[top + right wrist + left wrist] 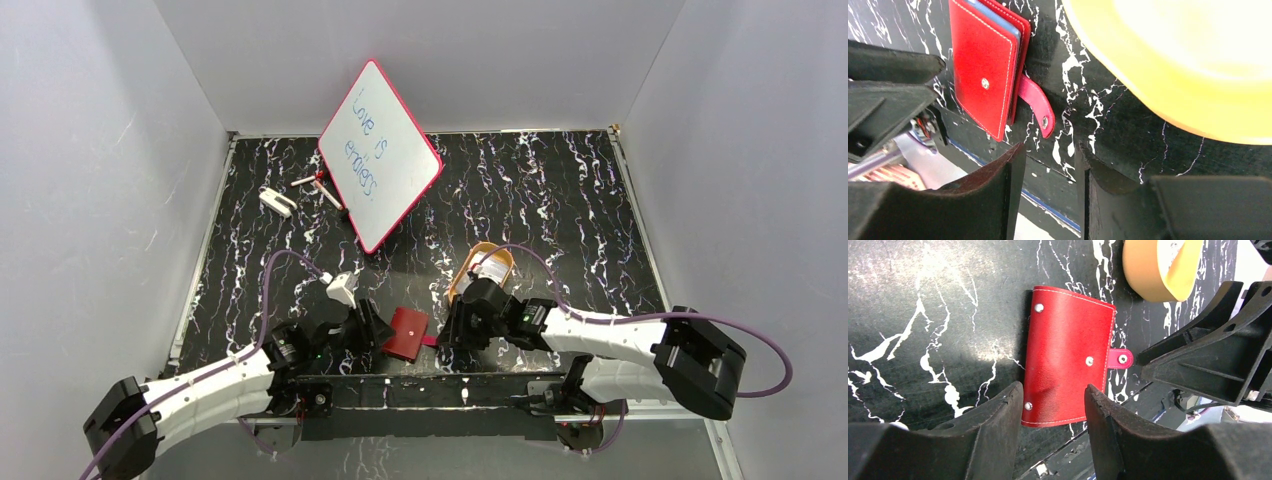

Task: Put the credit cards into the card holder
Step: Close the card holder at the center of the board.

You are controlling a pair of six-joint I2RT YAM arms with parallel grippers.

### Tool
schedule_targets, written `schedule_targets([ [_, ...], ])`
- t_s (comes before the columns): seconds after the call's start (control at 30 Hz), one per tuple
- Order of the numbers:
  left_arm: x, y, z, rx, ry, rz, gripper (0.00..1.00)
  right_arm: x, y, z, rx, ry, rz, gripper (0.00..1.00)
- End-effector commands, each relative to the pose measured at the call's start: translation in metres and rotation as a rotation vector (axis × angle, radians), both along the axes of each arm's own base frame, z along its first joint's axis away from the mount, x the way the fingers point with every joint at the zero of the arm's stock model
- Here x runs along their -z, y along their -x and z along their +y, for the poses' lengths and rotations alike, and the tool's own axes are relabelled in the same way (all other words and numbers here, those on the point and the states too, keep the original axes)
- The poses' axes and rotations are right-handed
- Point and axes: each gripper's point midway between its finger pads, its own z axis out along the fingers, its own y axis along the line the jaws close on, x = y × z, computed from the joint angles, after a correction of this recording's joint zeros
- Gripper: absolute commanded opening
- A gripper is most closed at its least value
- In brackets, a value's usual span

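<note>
**Q:** Where is the card holder lying?

**A:** The card holder (pixel 1068 355) is lying closed and flat on the table (pixel 923 315), close to its near edge and between the two grippers.

**Q:** How is the left gripper standing to it?

**A:** The left gripper (pixel 1053 389) is hovering just above one end of the holder with its fingers parted. The pads are not pressing the leather.

**Q:** And the right gripper?

**A:** The right gripper (pixel 1050 149) is hovering with its fingers apart, grasping nothing, and only table is showing in the gap. The snap tab (pixel 1037 102) is pointing toward it, just beyond the fingertips. The orange tray (pixel 1148 75) is sitting near the holder, on the right gripper's side.
</note>
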Motion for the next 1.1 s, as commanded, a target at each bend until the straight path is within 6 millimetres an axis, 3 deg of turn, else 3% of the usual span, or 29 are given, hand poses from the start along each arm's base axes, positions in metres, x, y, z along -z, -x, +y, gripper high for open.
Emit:
schedule_targets([
  [0.0,0.002,-0.005,0.002,-0.024,0.010,-0.022,0.45,-0.014,-0.016,0.014,0.098,-0.096,-0.021,0.46],
  [0.3,0.010,0.000,0.001,-0.011,0.012,-0.001,0.45,-0.014,-0.018,0.024,0.077,-0.131,-0.016,0.34],
  [0.6,0.010,0.001,0.000,-0.007,0.017,0.006,0.44,-0.008,-0.019,0.013,0.094,-0.065,-0.013,0.47],
  [1.07,0.017,0.005,-0.004,0.007,0.034,0.036,0.41,0.006,-0.014,0.014,0.076,-0.064,0.012,0.40],
])
